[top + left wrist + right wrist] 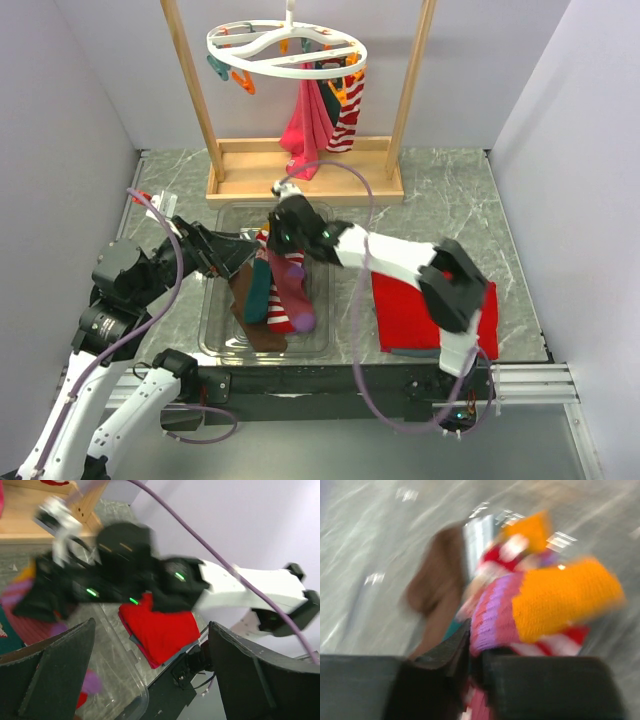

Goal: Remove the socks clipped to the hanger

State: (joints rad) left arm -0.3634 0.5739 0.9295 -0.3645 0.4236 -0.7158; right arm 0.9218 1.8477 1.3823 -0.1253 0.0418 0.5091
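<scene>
Got the right gripper [278, 240] pinched almost closed on the magenta-purple sock [495, 615] over the clear bin [212, 340]. Seeing the left gripper [215, 255] at the bin's 9 o'clock, spread wide, empty. Spotted other socks [262, 300] piled inside, plus a striped sock [348, 115] clipped to the hanger [285, 45] at 12 o'clock.

Bright and evenly lit from overhead in the top view, sharp, with soft shadows. Heavily motion-smeared in the right wrist view, socks [495, 615] included; white glare streaks across the tabletop [365, 540].

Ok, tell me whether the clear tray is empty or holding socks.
Holding socks: brown, teal, magenta and striped ones lie piled inside the clear tray.
</scene>
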